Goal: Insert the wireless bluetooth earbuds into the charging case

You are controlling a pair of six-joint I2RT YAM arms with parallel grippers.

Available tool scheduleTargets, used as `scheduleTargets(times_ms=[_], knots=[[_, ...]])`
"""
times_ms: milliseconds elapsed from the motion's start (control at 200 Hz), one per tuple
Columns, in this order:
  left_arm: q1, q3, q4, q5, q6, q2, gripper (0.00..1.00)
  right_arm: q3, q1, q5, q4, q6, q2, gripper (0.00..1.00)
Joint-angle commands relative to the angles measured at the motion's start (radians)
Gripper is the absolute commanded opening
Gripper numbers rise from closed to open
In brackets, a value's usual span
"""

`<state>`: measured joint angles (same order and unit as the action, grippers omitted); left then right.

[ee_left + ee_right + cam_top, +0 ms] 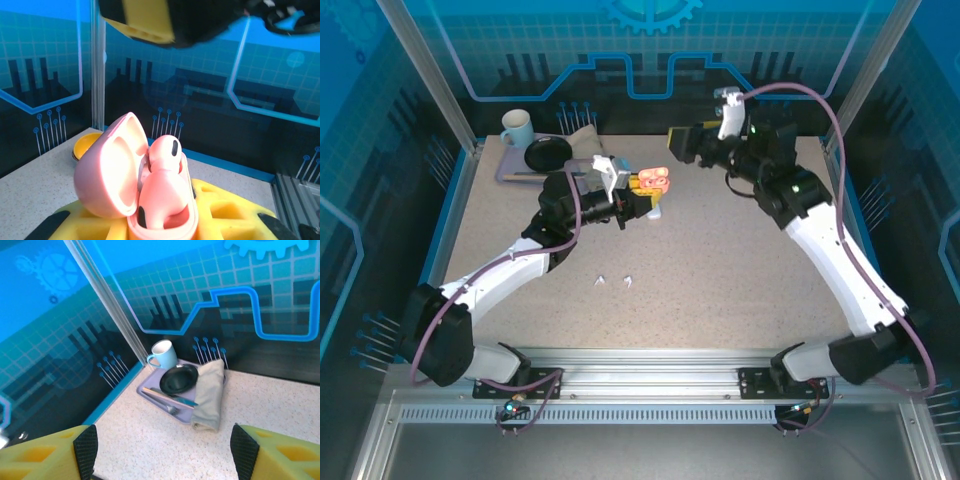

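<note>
- The left gripper (647,188) is clamped on the pink charging case (107,170), which sits upright between its yellow fingers (235,215) with the lid swung open to one side, so the wells face up and are free to load
- Two salmon-pink earbuds (165,150) are in the case right at the left fingertips; the upper one looks as if it rides high in its well, so it may need a press to seat
- Lifting the case off the table (720,270) probably steadies it and presents it to the other arm
- The right gripper (165,445) has its jaws apart with nothing between them, and it hangs just above and beyond the case, opposite the left fingertips, a fair stance for coming down on the earbuds
- Ahead of the right fingertips, well apart, a tray (150,392) holds a mug (164,354) and a folded cloth (207,392), no part of this job
- Two white earbuds (601,282) lie on the table behind and below the left gripper, toward the arm bases, out of reach of either tool as they stand
</note>
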<state>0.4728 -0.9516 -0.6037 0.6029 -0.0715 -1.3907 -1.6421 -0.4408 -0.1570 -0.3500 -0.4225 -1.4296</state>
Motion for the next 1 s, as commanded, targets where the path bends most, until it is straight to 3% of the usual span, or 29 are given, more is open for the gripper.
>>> scheduleTargets(times_ms=[0,185,330,545,740,990], knots=[[-0.006,-0.006,0.023,0.058,0.051,-0.019,0.00,-0.194,0.013,0.003,-0.297,-0.022,-0.148,0.73],[-0.006,-0.031,0.082,0.073,0.105,-0.052,0.00,-0.504,0.002,-0.044,-0.573,-0.019,-0.397,0.69],[-0.005,-0.053,0.099,0.072,0.129,-0.087,0.00,-0.568,-0.033,-0.009,-0.661,0.005,-0.482,0.67],[-0.007,-0.065,0.091,0.036,0.151,-0.119,0.00,-0.460,-0.061,0.046,-0.670,0.023,-0.453,0.65],[-0.024,-0.065,0.041,-0.013,0.121,-0.150,0.00,-0.287,-0.073,0.051,-0.614,0.008,-0.322,0.63],[-0.050,-0.085,-0.020,-0.033,0.041,-0.201,0.00,-0.119,-0.087,0.153,-0.562,-0.039,-0.148,0.64]])
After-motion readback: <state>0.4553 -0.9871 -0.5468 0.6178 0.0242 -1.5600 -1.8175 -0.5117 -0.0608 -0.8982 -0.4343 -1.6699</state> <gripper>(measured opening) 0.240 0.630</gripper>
